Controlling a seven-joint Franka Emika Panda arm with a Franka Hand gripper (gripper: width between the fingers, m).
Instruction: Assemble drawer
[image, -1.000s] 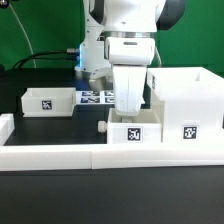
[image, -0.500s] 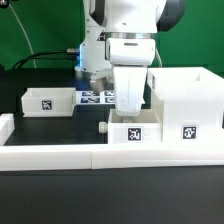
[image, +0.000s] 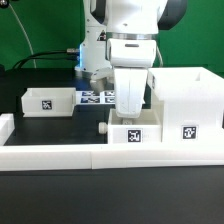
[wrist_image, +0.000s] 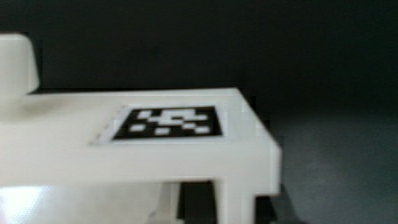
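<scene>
A small white tray with a square tag stands at the front, touching the tall white box shell on the exterior view's right. My gripper comes straight down onto this tray, its fingertips hidden by the tray's rim. In the wrist view the tray's tagged face fills only the lower left of the picture. Two dark fingers stand close on either side of a white wall, so the gripper looks shut on it. A second tagged tray stands apart on the exterior view's left.
The long low white border wall runs along the front. The marker board lies behind the gripper. A small white stub sits beside the front tray. The arm's base and cables are at the back.
</scene>
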